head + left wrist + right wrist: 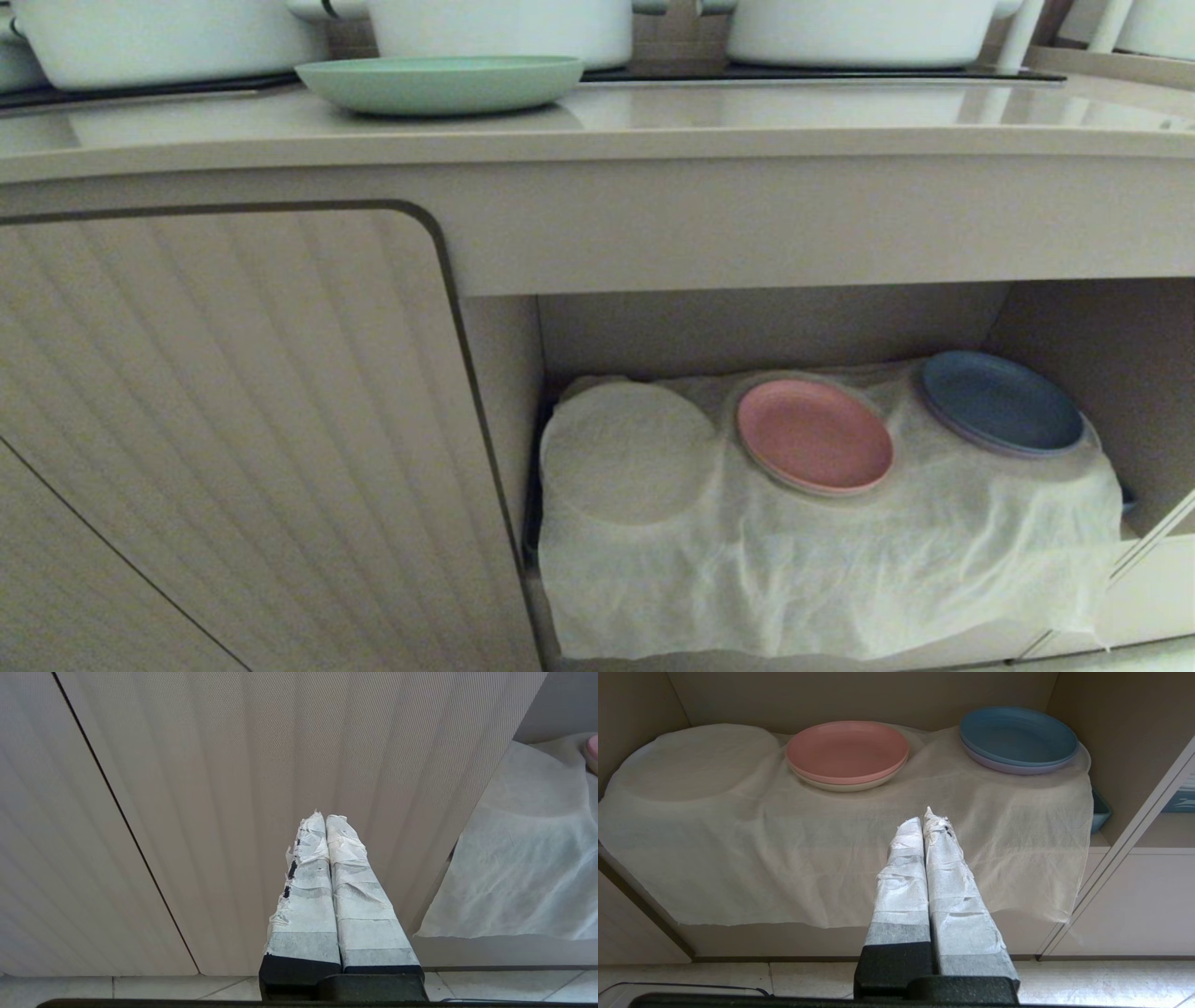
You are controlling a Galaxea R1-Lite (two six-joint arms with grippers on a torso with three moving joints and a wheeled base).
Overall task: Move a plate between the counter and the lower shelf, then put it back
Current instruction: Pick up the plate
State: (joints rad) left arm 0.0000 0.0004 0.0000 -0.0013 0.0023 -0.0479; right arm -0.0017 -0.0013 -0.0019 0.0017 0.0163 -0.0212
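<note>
The mint-green plate rests on the beige counter, in front of the white pots. Below it, the lower shelf is draped with a wrinkled white cloth. Neither arm appears in the head view. My right gripper is shut and empty, held low in front of the shelf opening, short of the cloth's hanging edge. My left gripper is also shut and empty, facing the ribbed cabinet door left of the shelf.
A pink plate and a blue plate lie on the cloth, with a round bump under it at the left. Three white pots stand behind the green plate. A cabinet frame bounds the shelf's right side.
</note>
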